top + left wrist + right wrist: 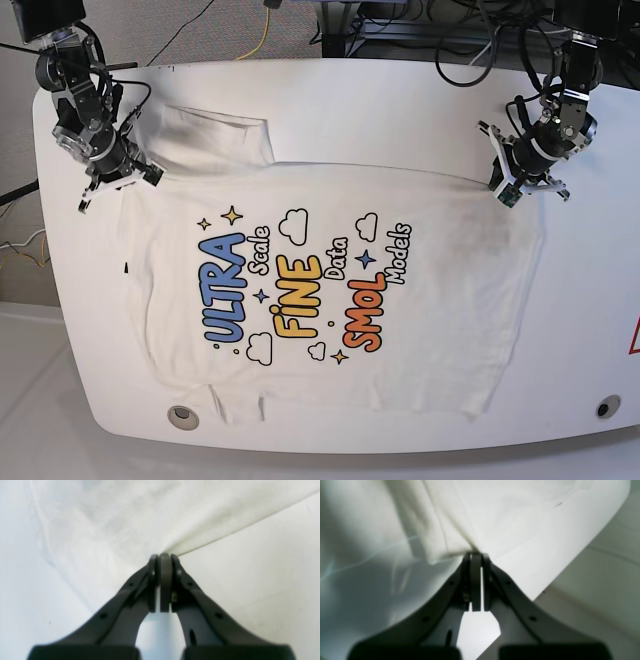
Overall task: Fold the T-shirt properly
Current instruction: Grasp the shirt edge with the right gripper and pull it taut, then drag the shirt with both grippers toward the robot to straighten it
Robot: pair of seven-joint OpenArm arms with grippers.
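Fabric of the T-shirt is pinched in the closed left pincer. Right wrist view: the right pincer clamps a bunched fold. Base view: the shirt lies print-up on the white tabletop, held at both far corners.

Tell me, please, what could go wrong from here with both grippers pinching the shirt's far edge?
1. Both the left gripper and right gripper hold only a thin pinch of the T-shirt; the cloth may slip out when pulled.
2. The folded-back sleeve near the right gripper could stay bunched into the fold.
3. One side of the shirt lies near the table front edge and may slide off.
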